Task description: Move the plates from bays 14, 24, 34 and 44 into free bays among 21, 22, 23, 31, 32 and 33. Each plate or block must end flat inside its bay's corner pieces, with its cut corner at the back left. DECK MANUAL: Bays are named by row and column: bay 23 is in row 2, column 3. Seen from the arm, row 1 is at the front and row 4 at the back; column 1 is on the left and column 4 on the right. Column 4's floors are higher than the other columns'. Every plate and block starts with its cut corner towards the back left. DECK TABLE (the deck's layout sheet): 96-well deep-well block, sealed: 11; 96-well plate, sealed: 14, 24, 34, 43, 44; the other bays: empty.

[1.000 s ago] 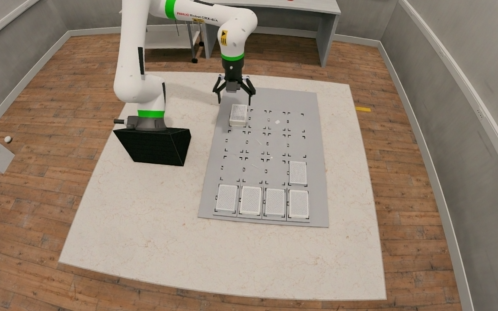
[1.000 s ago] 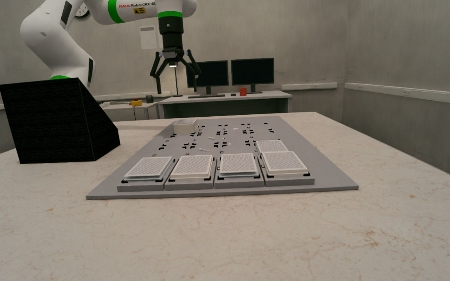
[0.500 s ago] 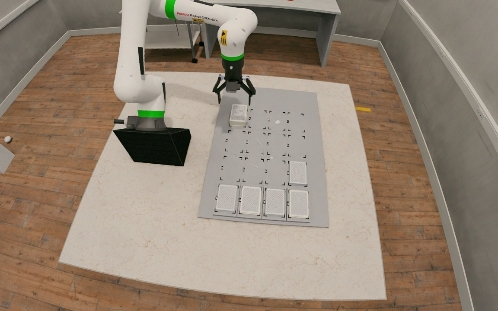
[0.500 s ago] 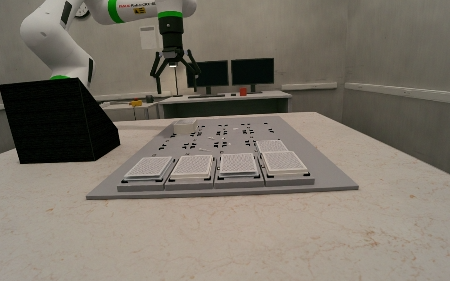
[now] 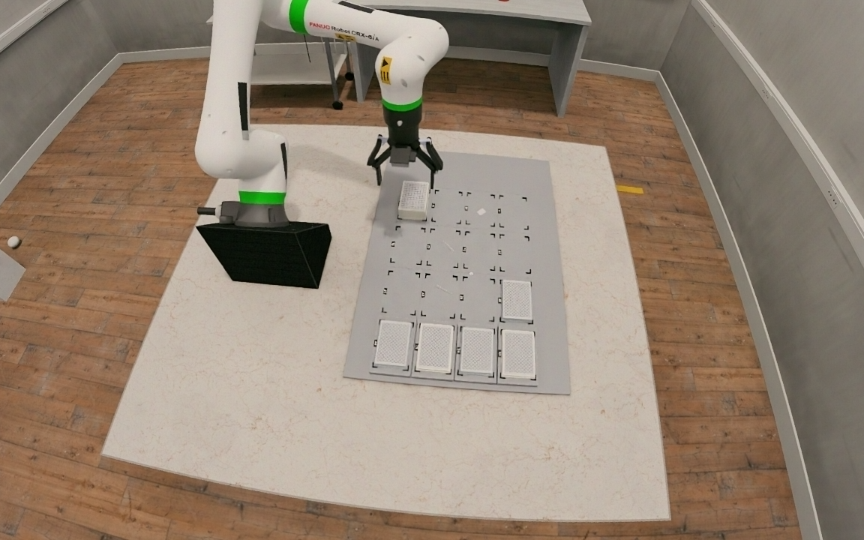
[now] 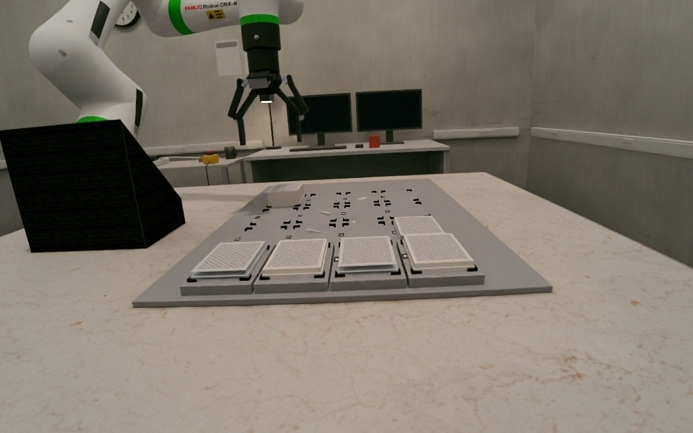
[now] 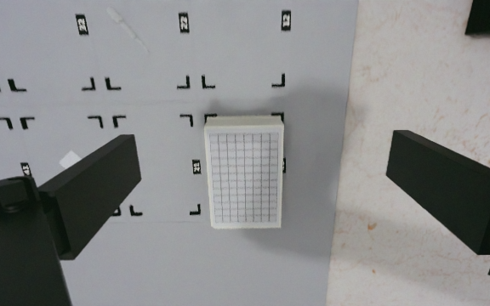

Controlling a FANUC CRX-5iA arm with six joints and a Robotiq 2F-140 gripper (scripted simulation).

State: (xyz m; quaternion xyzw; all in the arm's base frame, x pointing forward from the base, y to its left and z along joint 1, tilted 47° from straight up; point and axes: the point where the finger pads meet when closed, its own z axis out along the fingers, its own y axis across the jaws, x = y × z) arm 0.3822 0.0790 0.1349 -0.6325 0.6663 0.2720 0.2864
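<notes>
Four sealed white plates sit on the raised column 4 bays along the deck's near edge: bay 14 (image 5: 393, 342) (image 6: 228, 257), bay 24 (image 5: 435, 346) (image 6: 296, 254), bay 34 (image 5: 476, 349) (image 6: 366, 252) and bay 44 (image 5: 517, 353) (image 6: 437, 250). A fifth plate lies in bay 43 (image 5: 516, 299) (image 6: 417, 224). The tall white deep-well block (image 5: 413, 199) (image 6: 284, 194) (image 7: 244, 172) stands in bay 11. My gripper (image 5: 406, 175) (image 6: 269, 137) (image 7: 263, 155) hangs high above that block, fingers wide open and empty, far from the column 4 plates.
The grey deck (image 5: 458, 268) shows empty bays marked by black corner pieces in its middle. A small white square (image 7: 70, 160) and clear pipette tips (image 7: 127, 29) (image 5: 447, 244) lie loose on it. The black pedestal (image 5: 267, 251) stands beside the deck.
</notes>
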